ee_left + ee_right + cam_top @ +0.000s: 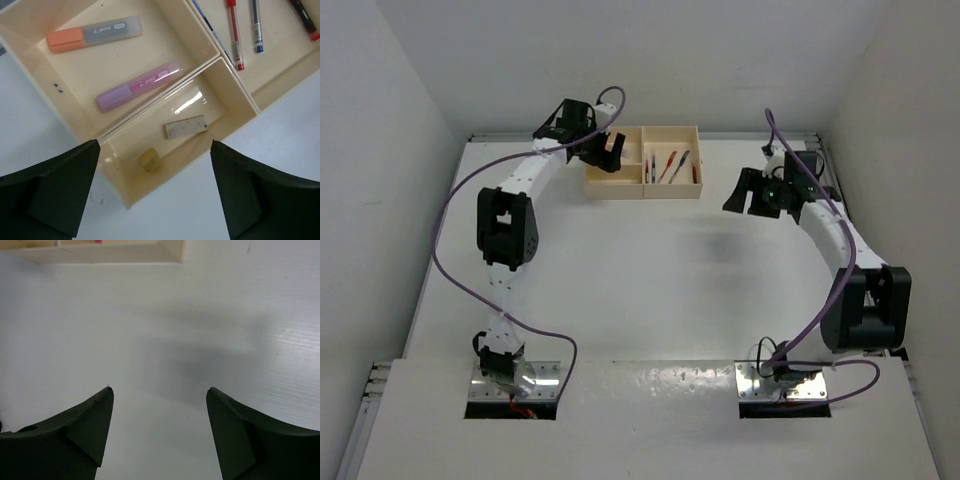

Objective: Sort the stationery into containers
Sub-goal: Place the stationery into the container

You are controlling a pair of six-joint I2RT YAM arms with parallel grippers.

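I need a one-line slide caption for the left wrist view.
Open left hand above the cream tray: two highlighters, two small blocks and pens, each kind in its own compartment.

A white table (650, 270) lies between a white back wall (700, 60) and white side walls (375, 130). A soft grey shadow (200, 365) falls on it. A white board (650, 425) spans the near edge, with shiny metal plates (546, 374) in its two cutouts.
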